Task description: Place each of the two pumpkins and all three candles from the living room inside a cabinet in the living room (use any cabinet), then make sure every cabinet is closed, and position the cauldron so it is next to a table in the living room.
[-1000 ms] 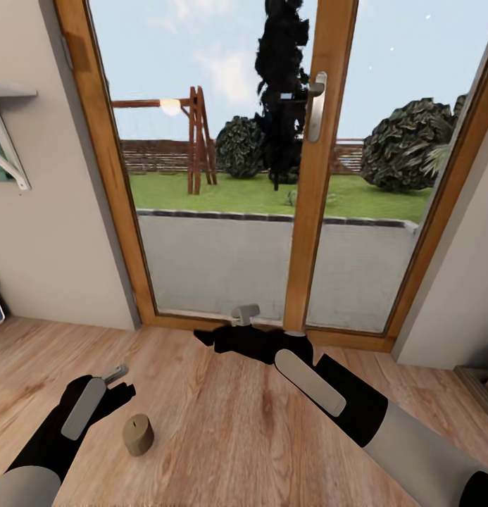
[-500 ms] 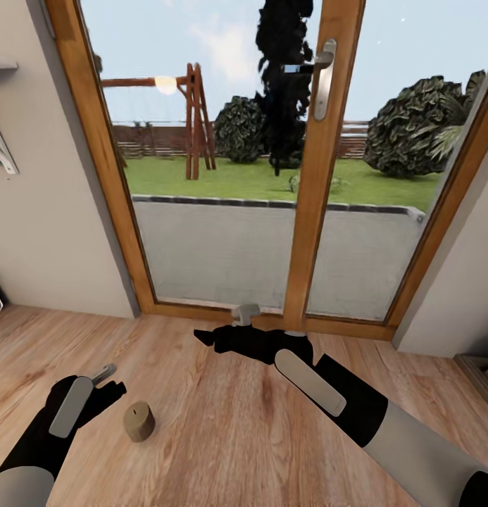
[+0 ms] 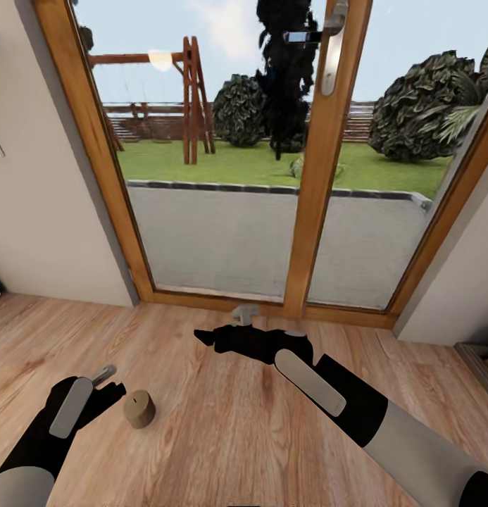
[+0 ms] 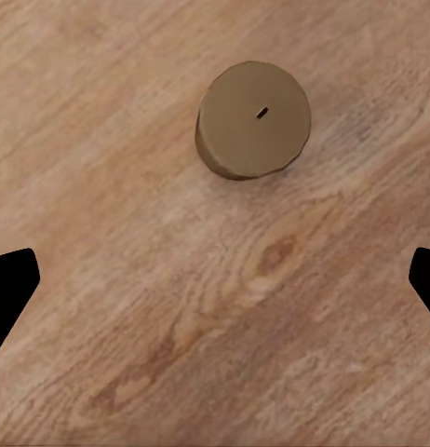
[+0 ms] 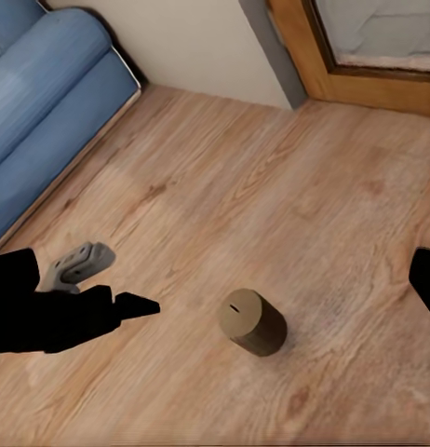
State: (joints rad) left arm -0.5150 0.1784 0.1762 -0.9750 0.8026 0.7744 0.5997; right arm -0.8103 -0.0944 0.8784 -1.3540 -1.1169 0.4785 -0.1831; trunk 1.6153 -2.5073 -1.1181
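Beside candle (image 5: 252, 321), blue sofa (image 5: 38, 121), glass door (image 3: 272, 176)

- I am seeing open wooden floor (image 3: 222, 436) on every side of the candle (image 3: 139, 409); nothing is crowding it.
- My left pincer (image 3: 106, 380) is hanging just beside the candle, its fingers spread wide in the left wrist view, with bare floor lying between them and the candle (image 4: 254, 120).
- My right pincer (image 3: 222, 331) is reaching forward, well apart from the candle, with free floor between.
- The glass door (image 3: 222, 232) and its wooden frame (image 3: 317, 211) are closing off the far side.
- A wall (image 3: 39, 211) is bounding the left, and a blue sofa (image 5: 47, 121) is standing along it, well apart from the candle (image 5: 253, 321).
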